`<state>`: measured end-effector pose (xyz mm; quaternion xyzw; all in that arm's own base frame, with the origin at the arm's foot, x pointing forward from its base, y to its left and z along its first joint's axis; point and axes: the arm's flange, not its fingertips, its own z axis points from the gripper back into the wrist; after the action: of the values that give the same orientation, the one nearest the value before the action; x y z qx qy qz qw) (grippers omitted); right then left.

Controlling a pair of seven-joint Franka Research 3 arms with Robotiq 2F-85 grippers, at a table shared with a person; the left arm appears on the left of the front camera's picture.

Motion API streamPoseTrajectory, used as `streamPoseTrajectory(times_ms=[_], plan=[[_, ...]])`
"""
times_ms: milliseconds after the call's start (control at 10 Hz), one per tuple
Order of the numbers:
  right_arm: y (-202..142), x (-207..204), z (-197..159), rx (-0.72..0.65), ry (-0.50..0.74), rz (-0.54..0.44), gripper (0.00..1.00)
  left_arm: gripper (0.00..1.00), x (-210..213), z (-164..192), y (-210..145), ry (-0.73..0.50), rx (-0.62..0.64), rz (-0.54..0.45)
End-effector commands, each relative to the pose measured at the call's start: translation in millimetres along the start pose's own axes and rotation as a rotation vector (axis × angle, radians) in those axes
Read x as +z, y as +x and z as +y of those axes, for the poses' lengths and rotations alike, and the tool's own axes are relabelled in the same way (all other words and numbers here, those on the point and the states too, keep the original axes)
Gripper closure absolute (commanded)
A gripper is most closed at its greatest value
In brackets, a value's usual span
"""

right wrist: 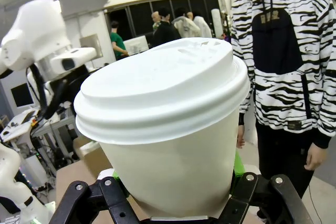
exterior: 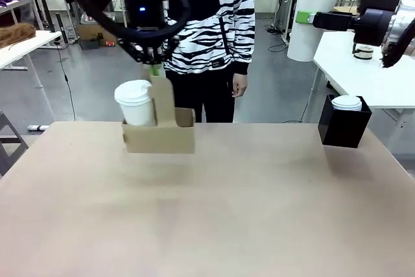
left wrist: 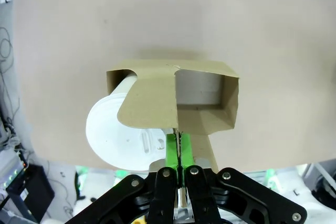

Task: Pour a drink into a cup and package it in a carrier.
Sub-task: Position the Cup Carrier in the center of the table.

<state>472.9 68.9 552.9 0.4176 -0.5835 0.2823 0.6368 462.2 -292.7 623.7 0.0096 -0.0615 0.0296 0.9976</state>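
My left gripper (exterior: 154,68) (left wrist: 178,153) is shut on the upright handle tab of the brown cardboard carrier (exterior: 165,137) (left wrist: 152,103). The carrier hangs a little above the table and casts a shadow below it. The white paper cup (exterior: 136,105) (left wrist: 113,135), with a domed lid, stands in the carrier's left hole; the other hole is vacant. At the upper right my right gripper (exterior: 310,17) (right wrist: 178,205) is held high, shut around a second white lidded cup (exterior: 321,14) (right wrist: 168,129). The jug with the drink is out of view.
A person in a zebra-striped hoodie (exterior: 214,24) stands at the far side, one hand (exterior: 240,85) hanging down. A black box (exterior: 343,131) holding flat white lids (exterior: 347,102) sits at the back right. The tan table (exterior: 227,212) is bare in front.
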Motion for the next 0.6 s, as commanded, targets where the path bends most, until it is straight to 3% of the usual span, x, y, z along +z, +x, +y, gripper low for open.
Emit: streamPoseTrajectory(times_ms=[0,500], plan=[[3,-2,0,0.017,0.006,-0.01,0.2,0.98,-5,-36,-6,0.053,0.027,0.005],[3,-2,0,0.017,0.006,-0.01,0.2,0.98,-68,-101,-41,0.029,0.027,0.051]])
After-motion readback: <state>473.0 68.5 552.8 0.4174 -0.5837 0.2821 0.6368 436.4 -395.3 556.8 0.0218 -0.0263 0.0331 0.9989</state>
